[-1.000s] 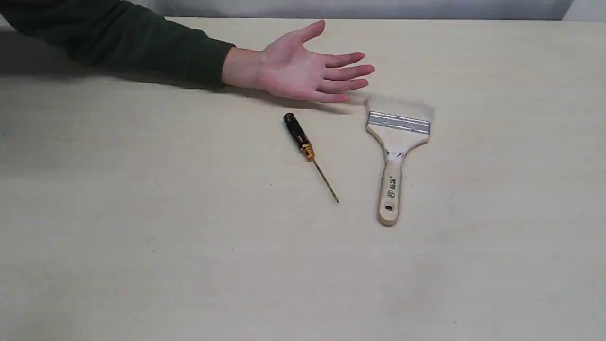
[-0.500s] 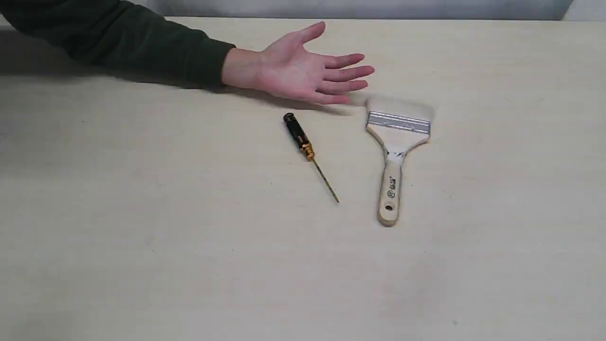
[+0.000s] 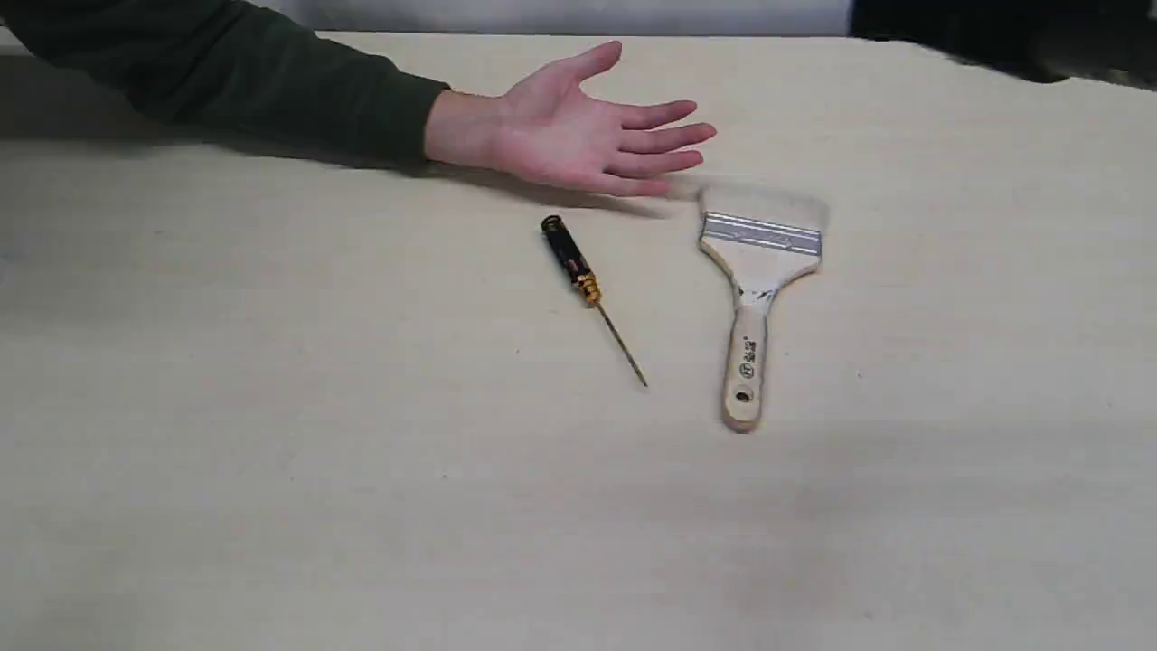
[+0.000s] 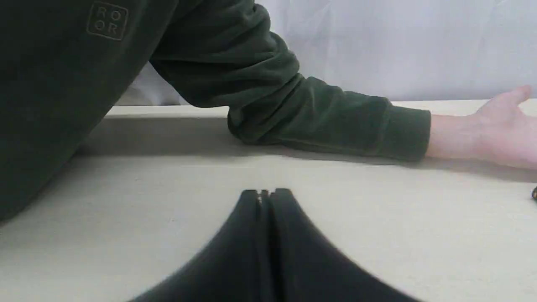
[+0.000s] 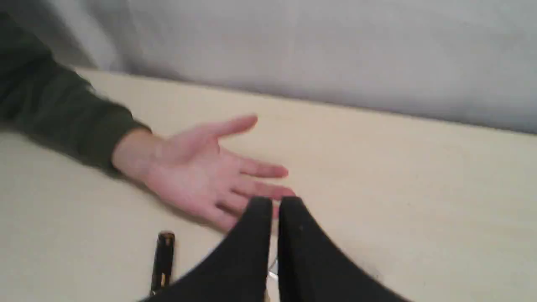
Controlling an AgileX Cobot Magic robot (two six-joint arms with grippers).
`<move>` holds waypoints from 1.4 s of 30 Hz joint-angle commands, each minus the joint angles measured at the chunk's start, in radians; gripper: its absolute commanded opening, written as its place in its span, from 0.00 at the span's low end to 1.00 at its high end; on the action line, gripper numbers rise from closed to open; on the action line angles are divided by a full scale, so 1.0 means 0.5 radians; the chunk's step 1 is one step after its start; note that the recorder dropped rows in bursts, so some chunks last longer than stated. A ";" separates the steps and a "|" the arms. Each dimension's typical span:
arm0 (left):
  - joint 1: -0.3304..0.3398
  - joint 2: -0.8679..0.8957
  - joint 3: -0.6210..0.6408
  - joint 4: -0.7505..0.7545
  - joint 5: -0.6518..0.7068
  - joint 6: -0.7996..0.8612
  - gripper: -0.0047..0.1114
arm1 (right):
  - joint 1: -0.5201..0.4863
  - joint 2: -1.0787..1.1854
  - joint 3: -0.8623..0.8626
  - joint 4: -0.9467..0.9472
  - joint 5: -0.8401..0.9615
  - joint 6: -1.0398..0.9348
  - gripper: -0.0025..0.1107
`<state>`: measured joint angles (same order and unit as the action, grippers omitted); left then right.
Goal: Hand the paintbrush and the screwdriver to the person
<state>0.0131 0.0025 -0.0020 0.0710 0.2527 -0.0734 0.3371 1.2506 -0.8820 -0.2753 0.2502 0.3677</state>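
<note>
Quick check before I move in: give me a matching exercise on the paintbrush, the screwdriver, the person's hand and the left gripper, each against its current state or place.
Things:
1. paintbrush
2. screwdriver
3. hand
4. left gripper

States:
A. lies on the table, black handle end toward the hand
B. shut, holding nothing
C. lies on the table, pale bristles close to the hand
D. open, palm showing

Pairs: 1-C, 2-A, 3-D, 4-B
</note>
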 commanded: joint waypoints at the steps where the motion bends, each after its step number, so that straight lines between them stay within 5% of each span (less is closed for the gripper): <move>1: -0.004 -0.005 0.004 -0.007 -0.005 -0.004 0.04 | 0.018 0.315 -0.219 -0.051 0.212 0.002 0.06; 9: -0.004 -0.005 0.004 -0.007 -0.005 -0.004 0.04 | 0.018 0.625 -0.303 -0.053 0.256 0.002 0.09; 20: -0.004 -0.005 0.004 -0.007 -0.005 -0.004 0.04 | 0.018 0.810 -0.303 0.223 0.434 0.002 0.48; 38: -0.004 -0.005 0.004 -0.003 -0.006 -0.004 0.04 | 0.030 1.138 -0.303 0.465 0.627 -0.055 0.50; 42: -0.004 -0.005 0.004 -0.003 -0.006 -0.004 0.04 | 0.030 1.188 -0.303 0.536 0.590 -0.076 0.58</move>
<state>0.0131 0.0025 -0.0020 0.0710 0.2527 -0.0734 0.3522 1.8383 -1.0287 -0.0220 0.5629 0.3437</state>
